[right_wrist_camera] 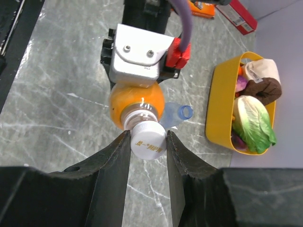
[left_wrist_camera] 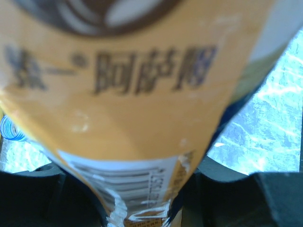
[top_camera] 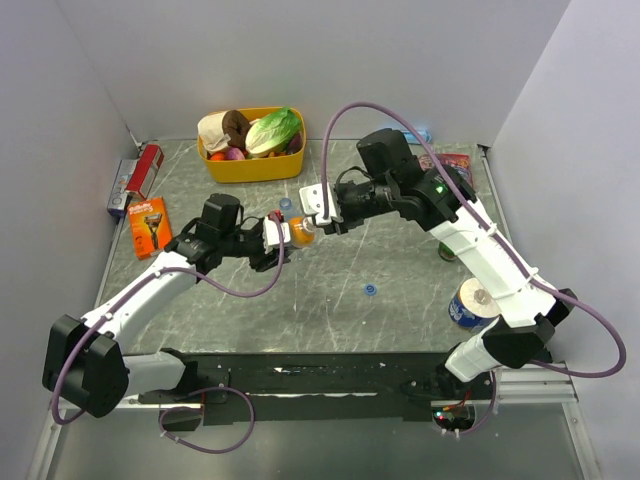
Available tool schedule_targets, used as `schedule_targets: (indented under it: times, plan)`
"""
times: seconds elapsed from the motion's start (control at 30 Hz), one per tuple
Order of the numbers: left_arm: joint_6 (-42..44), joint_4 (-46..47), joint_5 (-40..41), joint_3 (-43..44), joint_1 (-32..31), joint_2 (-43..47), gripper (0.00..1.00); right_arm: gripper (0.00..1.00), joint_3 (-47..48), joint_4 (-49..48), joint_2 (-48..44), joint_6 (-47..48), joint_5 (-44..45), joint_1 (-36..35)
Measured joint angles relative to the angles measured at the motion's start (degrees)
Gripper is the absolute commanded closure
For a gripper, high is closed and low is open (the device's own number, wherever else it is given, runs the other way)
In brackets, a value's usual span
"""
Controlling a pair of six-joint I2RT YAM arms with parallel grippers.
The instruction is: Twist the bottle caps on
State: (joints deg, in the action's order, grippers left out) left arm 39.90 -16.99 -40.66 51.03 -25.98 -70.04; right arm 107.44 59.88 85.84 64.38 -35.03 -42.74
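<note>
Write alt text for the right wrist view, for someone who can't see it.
The right gripper pinches a white cap at the mouth of an orange bottle, which the left gripper holds. Beyond are an uncapped clear bottle and a yellow basket of food.

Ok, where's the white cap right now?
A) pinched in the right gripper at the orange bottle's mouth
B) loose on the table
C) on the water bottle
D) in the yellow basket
A: the right wrist view shows the white cap between the right gripper fingers, at the neck of the orange bottle held by the left gripper.
</note>
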Motion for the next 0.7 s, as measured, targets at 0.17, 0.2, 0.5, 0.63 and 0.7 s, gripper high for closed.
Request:
schedule_targets:
  times: [0.17, 0.2, 0.5, 0.63, 0.7]
  plan:
    - [0.04, 0.09, -0.02, 0.11, 0.0, -0.09, 0.99, 0.72, 0.2, -0.46, 0.46, -0.26, -0.02, -0.04]
    - [0.02, 0.24, -0.02, 0.11, 0.0, -0.09, 0.99, 0.72, 0.44, -0.26, 0.85, -0.26, -0.09, -0.04]
    - [-0.33, 1.7, 0.48, 0.11, 0.0, -0.09, 0.99, 0.73, 6.29, 4.46, 4.42, 0.11, -0.5, -0.02]
    - [-1.33, 3.26, 0.59, 0.11, 0.0, -0.09, 0.99, 0.73, 7.74, 6.82, 4.85, 0.74, -0.57, -0.02]
    - [-1.66, 4.04, 0.63, 0.09, 0.0, -0.02, 0.99, 0.73, 8.2, 7.45, 5.22, 1.31, -0.46, -0.02]
